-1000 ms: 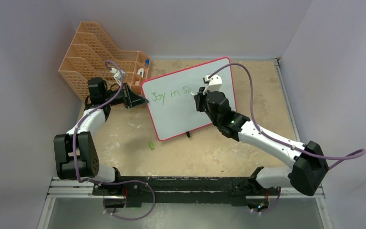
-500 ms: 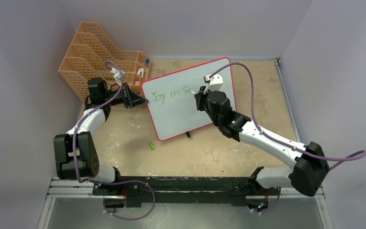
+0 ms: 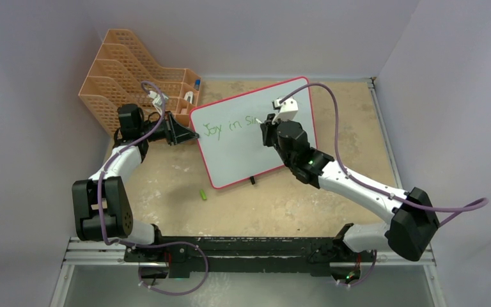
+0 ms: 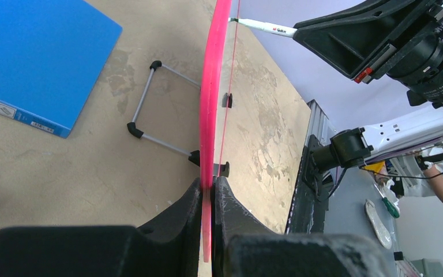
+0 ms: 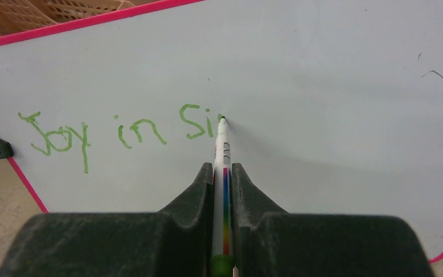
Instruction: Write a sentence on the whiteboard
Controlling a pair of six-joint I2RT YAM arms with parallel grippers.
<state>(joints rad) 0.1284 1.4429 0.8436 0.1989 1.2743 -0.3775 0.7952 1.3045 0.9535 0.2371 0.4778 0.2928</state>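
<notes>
The whiteboard [image 3: 243, 153], white with a pink-red frame, stands tilted on the table. My left gripper [image 3: 190, 135] is shut on its left edge; in the left wrist view the pink edge [image 4: 213, 86] runs between the closed fingers of that gripper [image 4: 209, 183]. Green writing, the sentence [image 3: 230, 126], reads "Joy in Si" [image 5: 121, 133] plus a short stroke. My right gripper [image 3: 267, 130] [image 5: 223, 167] is shut on a white marker [image 5: 224, 144] with a rainbow stripe. Its green tip touches the board just right of the "i". The marker [image 4: 262, 27] also shows in the left wrist view.
An orange mesh file organiser [image 3: 128, 70] stands at the back left, behind the left arm. A small green cap [image 3: 202, 194] lies on the table in front of the board. A blue folder [image 4: 34, 57] lies behind the board, near its wire stand [image 4: 150, 104].
The right gripper has shifted slightly toward the far side with the marker tip on the board, adding a short stroke after "Si". The left arm has not moved.
</notes>
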